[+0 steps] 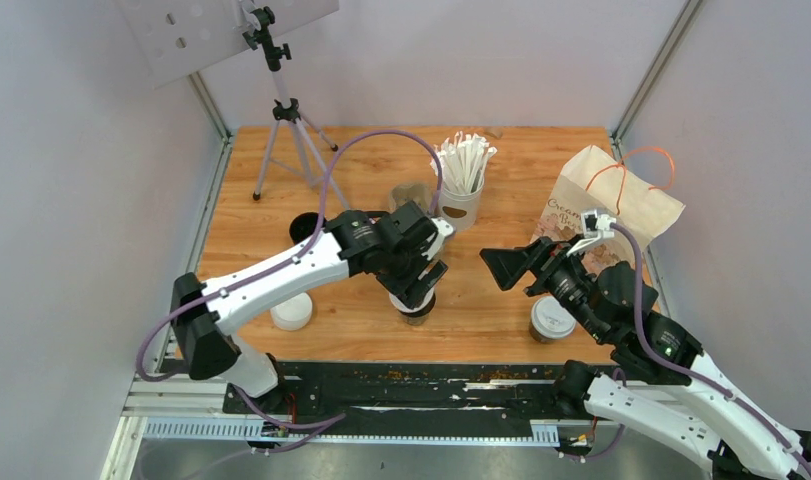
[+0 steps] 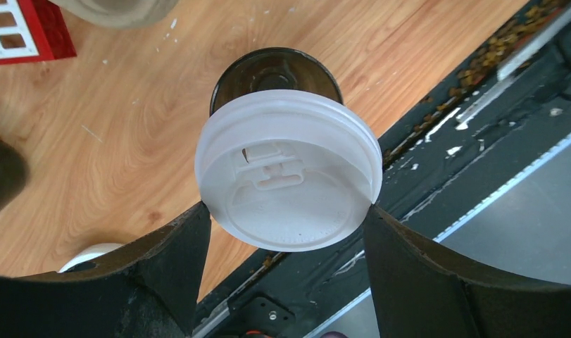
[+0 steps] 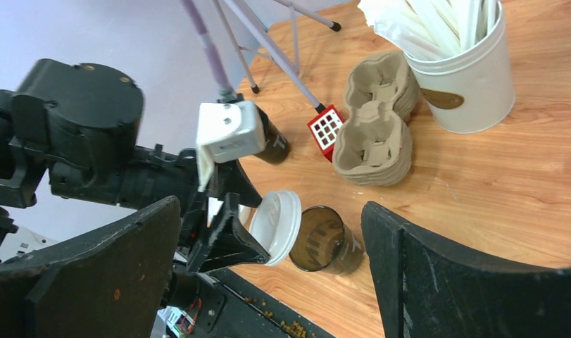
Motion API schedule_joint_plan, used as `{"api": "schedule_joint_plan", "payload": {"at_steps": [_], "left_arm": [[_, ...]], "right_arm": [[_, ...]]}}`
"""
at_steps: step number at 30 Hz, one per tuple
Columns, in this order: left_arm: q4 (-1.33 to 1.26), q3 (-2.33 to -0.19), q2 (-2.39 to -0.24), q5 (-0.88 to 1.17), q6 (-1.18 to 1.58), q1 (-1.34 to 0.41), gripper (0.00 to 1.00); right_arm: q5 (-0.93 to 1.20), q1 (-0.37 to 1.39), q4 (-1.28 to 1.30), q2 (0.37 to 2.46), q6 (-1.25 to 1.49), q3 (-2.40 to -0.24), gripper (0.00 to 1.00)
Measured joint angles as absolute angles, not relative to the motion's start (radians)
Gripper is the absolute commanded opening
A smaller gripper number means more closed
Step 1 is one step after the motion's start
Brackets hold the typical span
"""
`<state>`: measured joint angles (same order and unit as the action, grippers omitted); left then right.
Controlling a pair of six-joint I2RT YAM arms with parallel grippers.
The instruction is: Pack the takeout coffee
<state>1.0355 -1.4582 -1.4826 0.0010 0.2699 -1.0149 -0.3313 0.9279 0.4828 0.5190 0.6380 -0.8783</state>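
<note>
A white lid is pinched at its rim between the fingers of my left gripper, which is shut on it. The lid is tilted just above an open dark brown coffee cup that stands near the table's front edge. From the right wrist, lid and cup show side by side, not seated together. A second dark cup with its white lid on stands to the right. My right gripper hangs open and empty between the two cups, its jaws wide apart.
A beige pulp tray and a white cup of wrapped sticks stand behind. A paper bag lies at the back right. A loose white lid, another dark open cup and a tripod are on the left.
</note>
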Motion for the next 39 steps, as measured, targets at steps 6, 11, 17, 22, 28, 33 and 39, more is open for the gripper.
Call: {"api": "schedule_joint_plan", "payload": {"at_steps": [6, 11, 17, 22, 28, 33, 39], "left_arm": [[1.072, -1.484, -1.602, -0.025, 0.276, -1.019, 0.73], [1.084, -1.528, -1.669, -0.031, 0.275, -1.020, 0.74], [1.090, -1.546, -1.716, -0.031, 0.273, -1.020, 0.76], [1.101, -1.546, -1.740, -0.031, 0.270, -1.020, 0.77], [1.126, -1.563, -1.773, -0.033, 0.260, -1.020, 0.78], [1.128, -1.570, -1.792, -0.034, 0.246, -1.020, 0.80], [1.129, -1.575, -1.794, -0.034, 0.228, -1.020, 0.91]], "right_arm": [[-0.351, 0.928, 0.519, 0.519, 0.620, -0.878, 1.00], [-0.365, 0.928, 0.531, 0.515, 0.612, -0.879, 1.00], [-0.377, 0.928, 0.535, 0.506, 0.599, -0.892, 1.00], [-0.382, 0.928, 0.535, 0.505, 0.595, -0.893, 1.00], [-0.385, 0.928, 0.535, 0.504, 0.591, -0.893, 1.00], [-0.388, 0.928, 0.535, 0.504, 0.582, -0.893, 1.00], [-0.389, 0.928, 0.535, 0.504, 0.577, -0.893, 1.00]]}}
